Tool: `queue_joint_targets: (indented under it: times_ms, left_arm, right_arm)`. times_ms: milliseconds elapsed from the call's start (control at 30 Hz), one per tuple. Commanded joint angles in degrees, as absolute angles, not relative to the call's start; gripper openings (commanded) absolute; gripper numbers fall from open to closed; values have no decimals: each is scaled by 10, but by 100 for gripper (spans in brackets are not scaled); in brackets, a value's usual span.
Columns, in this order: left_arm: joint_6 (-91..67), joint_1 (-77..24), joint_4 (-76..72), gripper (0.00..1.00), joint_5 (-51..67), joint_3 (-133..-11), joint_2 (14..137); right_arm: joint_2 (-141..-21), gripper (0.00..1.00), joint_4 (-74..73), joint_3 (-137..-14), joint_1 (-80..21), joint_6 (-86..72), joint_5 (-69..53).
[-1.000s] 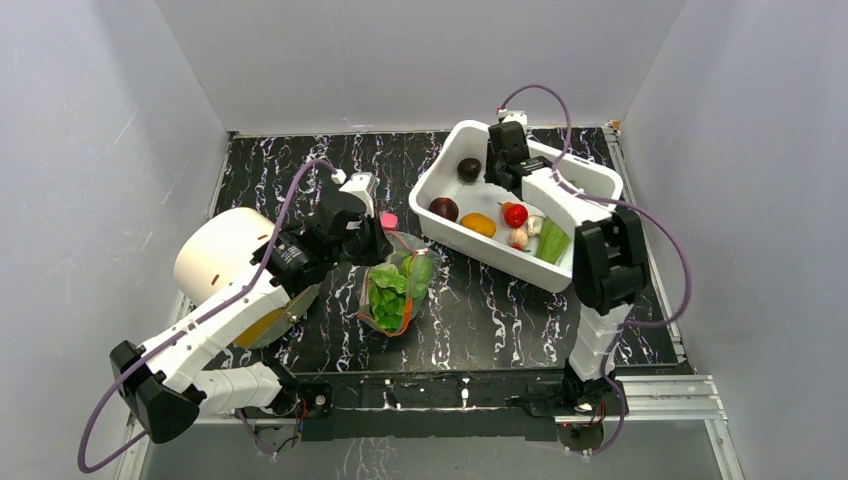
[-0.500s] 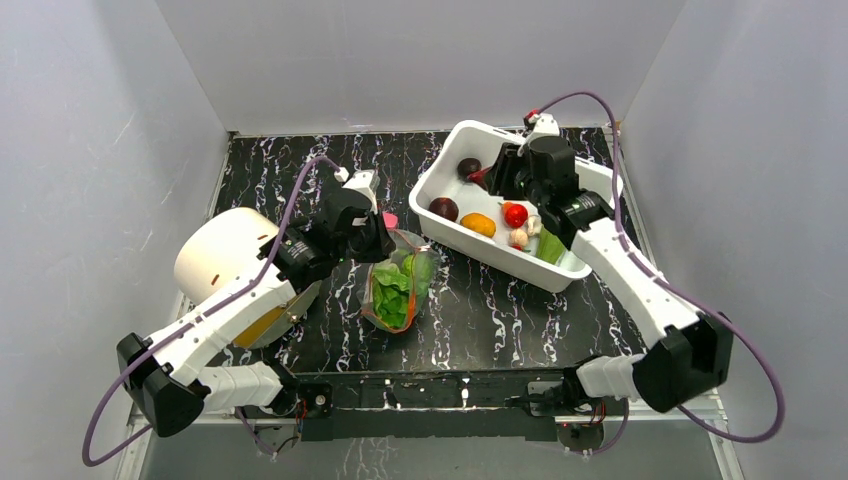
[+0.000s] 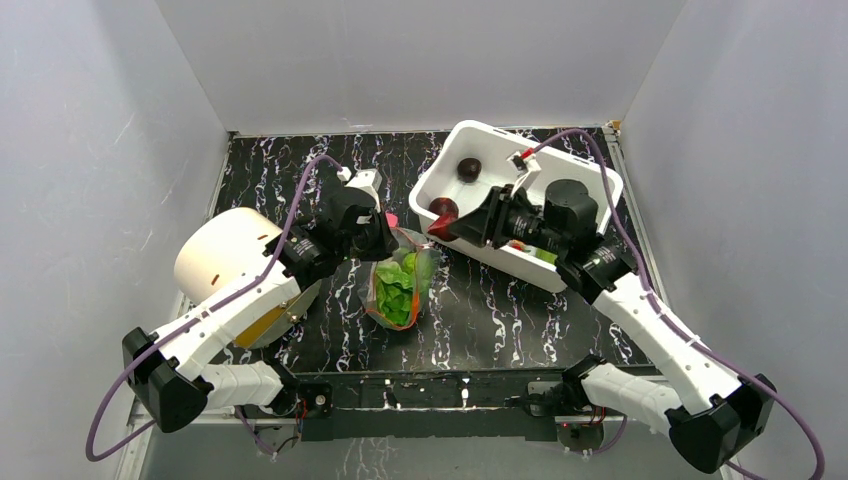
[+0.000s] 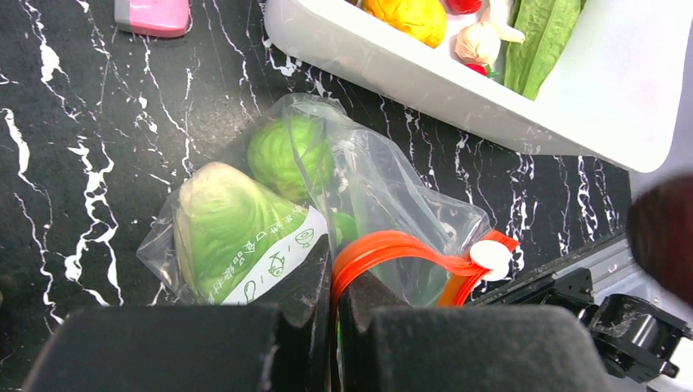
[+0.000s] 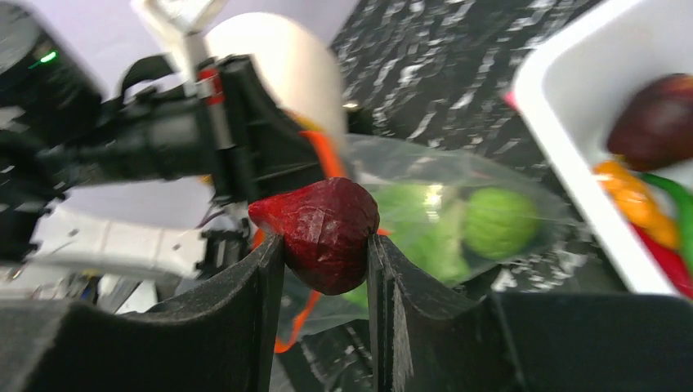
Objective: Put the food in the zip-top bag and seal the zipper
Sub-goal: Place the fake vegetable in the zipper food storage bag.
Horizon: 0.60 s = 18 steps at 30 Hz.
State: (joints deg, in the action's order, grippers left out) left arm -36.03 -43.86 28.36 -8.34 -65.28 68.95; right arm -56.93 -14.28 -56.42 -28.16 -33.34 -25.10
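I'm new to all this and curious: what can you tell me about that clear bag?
The zip-top bag is clear, crinkly plastic with an orange-red zipper bowed open along its mouth. It rests on the black marbled table, holding a leafy cabbage and a green ball. The left gripper pinches its mouth edge.

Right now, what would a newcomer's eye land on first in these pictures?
The right gripper clamps a dark red toy vegetable, held up between the white tub and the clear zip-top bag. The left gripper pinches the bag's orange-red zipper, with the pale-green cabbage and green ball already inside.
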Motion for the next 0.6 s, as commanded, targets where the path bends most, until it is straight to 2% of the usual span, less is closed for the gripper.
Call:
queue_joint_targets:
  times_ms: [0,567]
  left_arm:
    - [-386,-439,254,0,-62,-665,681]
    - [-414,-438,260,0,-42,-662,680]
  right_arm:
    - [-557,26,-68,-575,-346,-369,-301]
    - [-610,27,-36,-548,-476,-406,-239]
